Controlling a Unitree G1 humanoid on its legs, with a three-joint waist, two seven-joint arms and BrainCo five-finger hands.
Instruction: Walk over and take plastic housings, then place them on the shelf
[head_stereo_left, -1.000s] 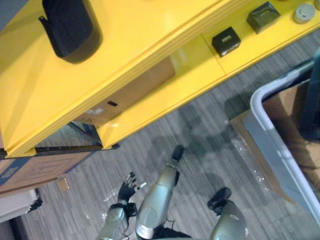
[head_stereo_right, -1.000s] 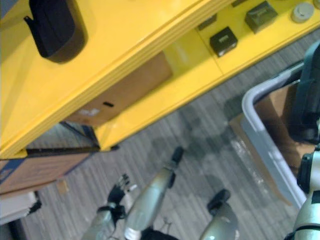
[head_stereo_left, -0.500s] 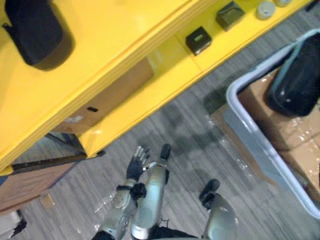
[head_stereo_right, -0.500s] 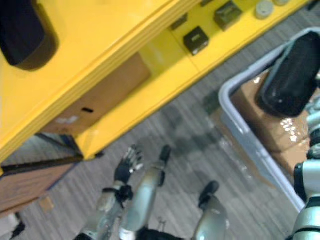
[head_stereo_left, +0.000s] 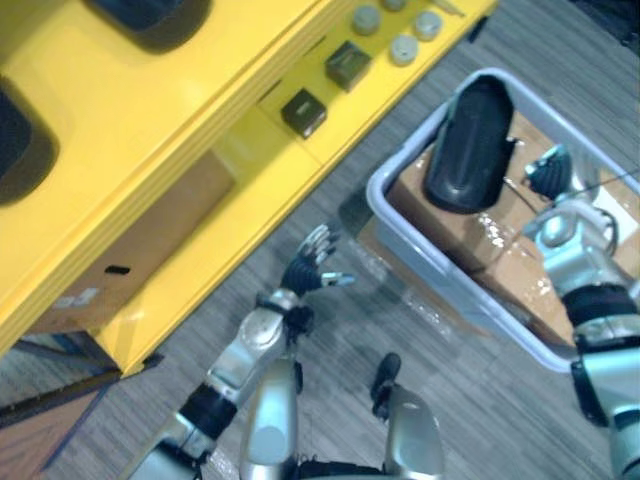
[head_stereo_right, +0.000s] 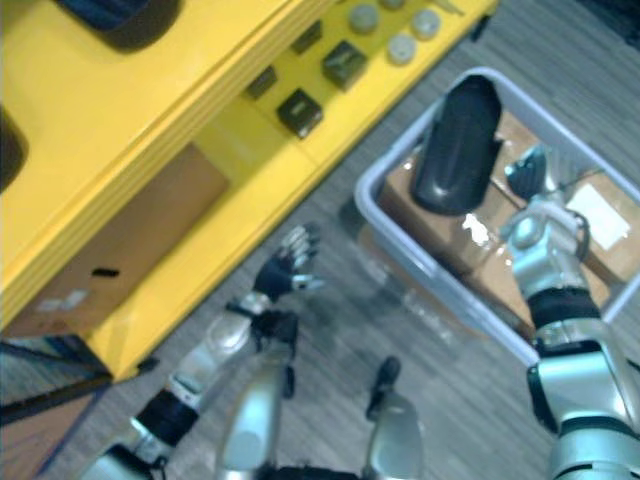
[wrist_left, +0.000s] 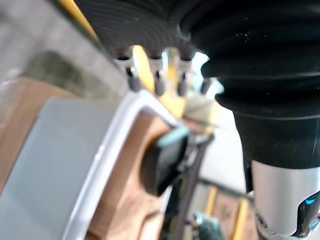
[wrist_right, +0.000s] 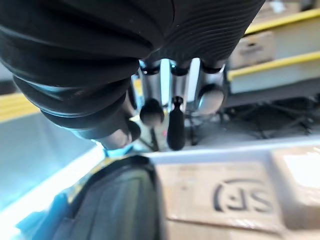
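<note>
Grey carpet, yellow shelf upper left, bin at right. Our right robot hand hovers nearly closed by the bin's black housing, left robot hand spread; nothing grasped yet.

Three black housings on the tally: one in the bin, two up on top of the shelf, both cut off at the edge. One grey bin, one yellow shelf. Small dark boxes: two in plain sight. Round grey discs: three clear, a fourth clipped at the edge. One carton under the shelf; the brown ones inside the bin, can't count them.
</note>
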